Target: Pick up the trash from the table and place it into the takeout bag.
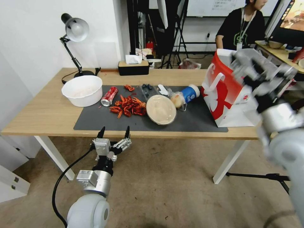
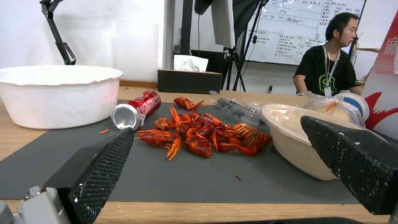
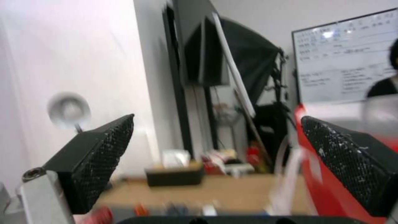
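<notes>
The trash lies on the dark grey mat [image 1: 95, 118] of the table [image 1: 41, 110]: a red soda can [image 1: 109, 96] on its side, red crayfish leftovers [image 1: 128, 107], a clear plastic cup [image 1: 148, 90], a beige shallow bowl [image 1: 161, 109], a small clear food bag [image 1: 176, 99] and a blue paper cup [image 1: 190, 92]. The takeout bag [image 1: 228, 91] stands upright at the mat's right end. My left gripper [image 1: 114, 133] is open just in front of and above the table's front edge, facing the leftovers [image 2: 207, 133], can [image 2: 135, 109] and beige bowl [image 2: 290, 137]. My right gripper [image 1: 245, 68], blurred, is open and empty beside the bag's top [image 3: 327, 180].
A large white bowl [image 1: 82, 90] sits on the mat's left edge. A desk lamp [image 1: 74, 31] and a black tissue box [image 1: 133, 67] stand at the back of the table. White table legs [image 1: 228, 161] reach the floor at both ends. A seated person is behind the bag.
</notes>
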Available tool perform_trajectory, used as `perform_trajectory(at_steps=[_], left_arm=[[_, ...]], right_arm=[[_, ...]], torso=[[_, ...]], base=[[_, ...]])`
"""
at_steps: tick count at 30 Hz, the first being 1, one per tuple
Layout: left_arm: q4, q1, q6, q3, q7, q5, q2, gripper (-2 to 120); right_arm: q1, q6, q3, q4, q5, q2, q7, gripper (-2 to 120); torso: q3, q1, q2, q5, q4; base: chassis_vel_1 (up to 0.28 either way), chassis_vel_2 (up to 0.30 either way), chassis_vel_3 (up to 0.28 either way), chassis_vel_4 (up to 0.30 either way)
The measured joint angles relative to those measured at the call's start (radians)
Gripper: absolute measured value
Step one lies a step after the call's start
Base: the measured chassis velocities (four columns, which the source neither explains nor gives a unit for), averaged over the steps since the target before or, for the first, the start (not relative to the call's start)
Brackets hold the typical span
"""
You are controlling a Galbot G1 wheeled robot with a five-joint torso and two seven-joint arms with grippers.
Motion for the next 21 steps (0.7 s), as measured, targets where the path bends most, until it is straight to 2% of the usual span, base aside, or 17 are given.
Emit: perform_trajectory(at_steps=[1,2,5,9,12,13,21], left_arm=[[0.002,0.0,-0.002,0.0,0.0,-0.001,0.002,100],[0.002,0.0,-0.002,0.0,0.0,-0.001,0.002,100],[0.01,-0.002,-0.01,-0.002,-0.001,-0.003,0.004,100],[0.016,-0.003,-0.015,-0.001,-0.002,-0.003,0.005,100],[0.018,-0.005,-0.017,-0.002,-0.002,-0.003,0.005,100],[0.02,-0.006,-0.018,-0.002,-0.002,-0.002,0.005,100],[0.018,-0.002,-0.021,-0.003,-0.002,0.0,0.005,100]], right_arm=[[-0.046,0.013,-0.008,0.008,-0.063,0.019,-0.001,100],[-0.046,0.013,-0.008,0.008,-0.063,0.019,-0.001,100],[-0.171,0.089,-0.031,0.003,-0.254,0.076,0.015,100],[-0.287,0.151,-0.055,-0.015,-0.355,0.119,0.066,100],[-0.335,0.189,-0.072,-0.04,-0.386,0.136,0.082,100],[-0.374,0.236,-0.092,-0.081,-0.415,0.153,0.088,100],[-0.383,0.291,-0.138,-0.16,-0.436,0.185,0.099,100]], torso=[[0.0,0.0,0.0,0.0001,-0.0003],[0.0,0.0,0.0,0.0001,-0.0003],[0.0,0.0,0.0,-0.0002,0.0],[0.0,0.0,0.0,-0.0001,-0.0002],[0.0,0.0,0.0,-0.0003,-0.0002],[0.0,0.0,0.0,0.0,-0.0002],[0.0,0.0,0.0,0.0,0.0]], base=[[0.0,0.0,0.0,0.0],[0.0,0.0,0.0,0.0],[0.0,0.0,0.0,0.0],[0.0,0.0,0.0,0.0],[0.0,0.0,0.0,0.0],[0.0,0.0,0.0,0.0],[0.0,0.0,0.0,0.0]])
